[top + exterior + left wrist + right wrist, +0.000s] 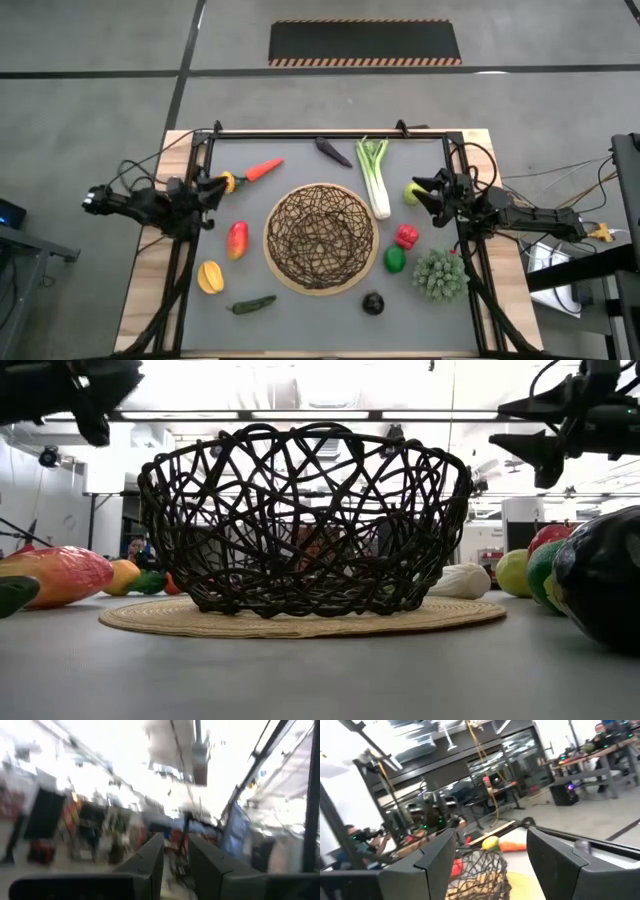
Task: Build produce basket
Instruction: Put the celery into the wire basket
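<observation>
The dark wicker basket [320, 238] [300, 520] sits on its tan base in the middle of the grey mat. Produce lies around it: carrot [263, 170], small lemon [229, 181], red-yellow pepper [236, 239], yellow lemon [210, 276] and green chili [250, 304] to its left. The leek [375, 176], lime [412, 192], red pepper [406, 236], a green fruit [395, 259] and a dark round eggplant [373, 302] lie to its right. My left gripper [214, 188] [175, 855] hovers at the mat's left edge, open by a narrow gap. My right gripper [424, 190] [490, 855] hovers by the lime, half open.
A dark, slim vegetable [333, 151] lies near the far edge. A green bushy vegetable [440, 274] sits at the mat's right edge. A black frame [330, 133] borders the mat at the far side and both sides. People and benches show in the room behind.
</observation>
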`<state>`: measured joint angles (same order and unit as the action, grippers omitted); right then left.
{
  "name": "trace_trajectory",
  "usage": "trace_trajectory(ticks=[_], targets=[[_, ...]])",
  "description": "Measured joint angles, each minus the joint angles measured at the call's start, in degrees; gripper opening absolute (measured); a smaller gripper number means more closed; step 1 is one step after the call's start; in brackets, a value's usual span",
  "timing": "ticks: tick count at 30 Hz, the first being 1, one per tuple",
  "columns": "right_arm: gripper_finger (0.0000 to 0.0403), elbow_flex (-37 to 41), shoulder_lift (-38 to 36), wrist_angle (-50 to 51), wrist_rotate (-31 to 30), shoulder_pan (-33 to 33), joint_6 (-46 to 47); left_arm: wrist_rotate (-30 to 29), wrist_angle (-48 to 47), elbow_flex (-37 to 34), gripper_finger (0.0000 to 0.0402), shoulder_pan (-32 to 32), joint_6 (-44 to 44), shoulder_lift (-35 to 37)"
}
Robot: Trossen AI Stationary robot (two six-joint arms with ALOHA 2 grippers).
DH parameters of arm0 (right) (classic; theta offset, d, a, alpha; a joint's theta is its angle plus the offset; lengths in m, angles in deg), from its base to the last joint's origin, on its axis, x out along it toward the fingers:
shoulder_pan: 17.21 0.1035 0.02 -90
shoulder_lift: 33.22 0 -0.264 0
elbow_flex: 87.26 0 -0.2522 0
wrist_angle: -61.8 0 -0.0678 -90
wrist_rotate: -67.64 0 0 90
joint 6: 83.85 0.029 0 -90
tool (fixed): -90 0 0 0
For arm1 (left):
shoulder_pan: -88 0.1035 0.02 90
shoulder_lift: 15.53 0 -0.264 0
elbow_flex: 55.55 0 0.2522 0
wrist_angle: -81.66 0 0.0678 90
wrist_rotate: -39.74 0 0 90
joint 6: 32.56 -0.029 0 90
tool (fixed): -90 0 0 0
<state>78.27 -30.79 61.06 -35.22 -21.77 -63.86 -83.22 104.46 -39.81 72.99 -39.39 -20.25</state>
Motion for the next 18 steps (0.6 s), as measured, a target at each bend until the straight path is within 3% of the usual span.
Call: trace_trajectory(ticks=[10,18], targets=[[0.0228,0.00,5.48,-12.12,-2.74,0.00,-1.16,0.01,17.29,0.00,0.0070,0.00,-24.16,-2.75],[0.0228,-5.00,12.81,-17.24,-3.87,0.01,-4.77,0.01,18.73,0.00,0.0070,0.00,-30.01,-3.43]])
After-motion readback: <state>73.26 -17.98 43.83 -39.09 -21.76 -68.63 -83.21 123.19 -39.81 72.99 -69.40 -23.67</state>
